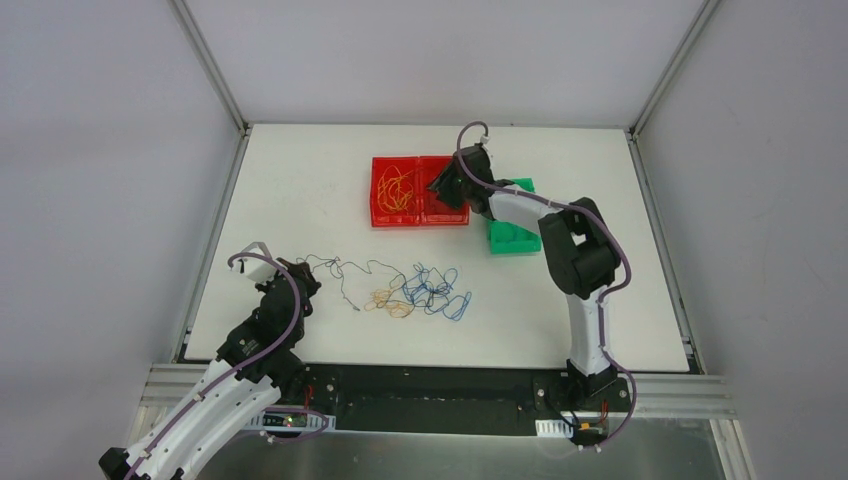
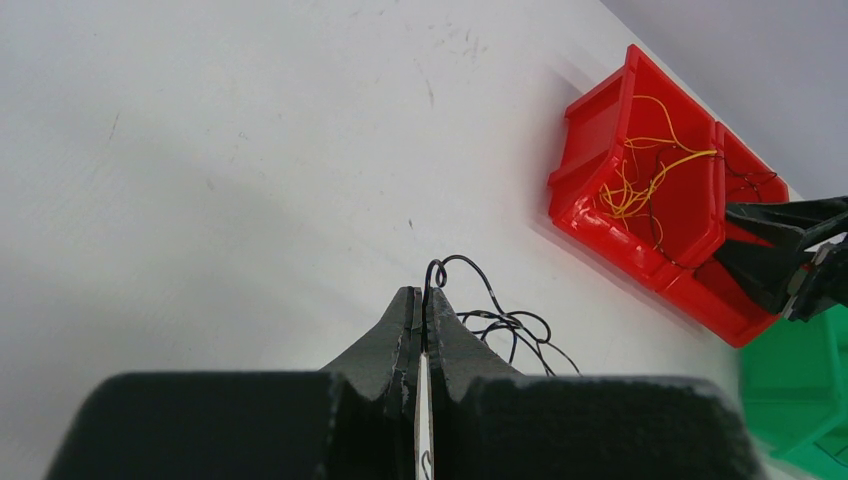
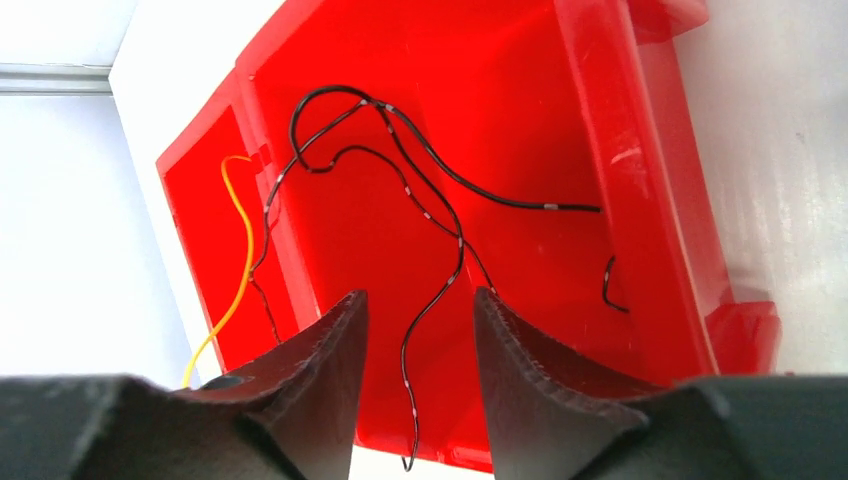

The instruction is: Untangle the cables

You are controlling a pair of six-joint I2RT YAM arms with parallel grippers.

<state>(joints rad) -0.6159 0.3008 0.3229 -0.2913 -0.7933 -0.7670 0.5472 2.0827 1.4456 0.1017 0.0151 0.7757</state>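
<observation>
Top external view: hair-thin cables lie in curly loops on the near middle of the table. A blue tangle has a small yellow-orange knot just beside its left side. A dark cable trails leftward in a wavy line to the left gripper. In the left wrist view, that gripper's ridged black fingers are pressed together on the dark cable's looped end.

Yellow-orange strands sit coiled in the left red bin. A second dark cable, marked with pale bands, curls inside the glossy right red bin. The right gripper hangs over it, jaws apart, the wire dropping between them. A green bin stands just beside the red pair. The matte white table shows wide plain surface left of the bins and along its right edge.
</observation>
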